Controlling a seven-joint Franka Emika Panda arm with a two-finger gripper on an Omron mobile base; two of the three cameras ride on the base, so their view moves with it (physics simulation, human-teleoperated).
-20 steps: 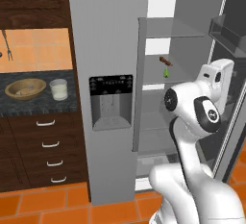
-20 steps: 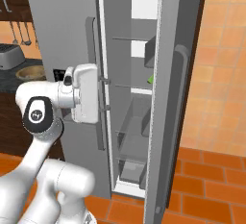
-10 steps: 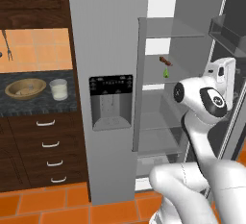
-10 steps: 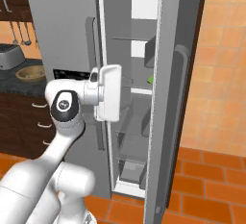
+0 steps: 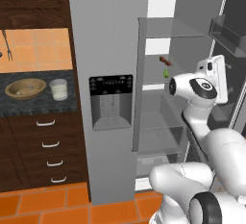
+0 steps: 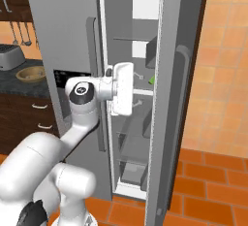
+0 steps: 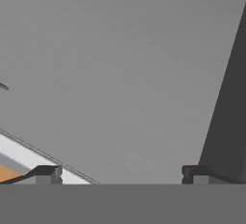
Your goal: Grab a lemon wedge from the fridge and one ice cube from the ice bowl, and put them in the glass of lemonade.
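Note:
The fridge (image 5: 105, 35) stands with its right door (image 6: 177, 99) swung open. On a middle shelf inside lies the small green lemon wedge (image 5: 166, 73), also seen past the door edge (image 6: 151, 80). My gripper (image 6: 139, 90) is open and empty at the mouth of the open compartment, level with that shelf. In the hand view its fingertips (image 7: 45, 172) stand wide apart before a plain grey fridge surface. The ice bowl (image 5: 25, 88) and the glass of lemonade (image 5: 58, 89) sit side by side on the dark counter left of the fridge.
A brown item (image 5: 165, 60) lies just above the lemon wedge. Door bins (image 5: 230, 33) jut from the open door at the right. A silver toaster (image 6: 9, 55) stands behind the bowl. Drawers (image 5: 48, 143) sit under the counter.
The arm has swung its hand rightward toward the fridge's open compartment, and the elbow has shifted. The jaws stayed open. Nothing else moved.

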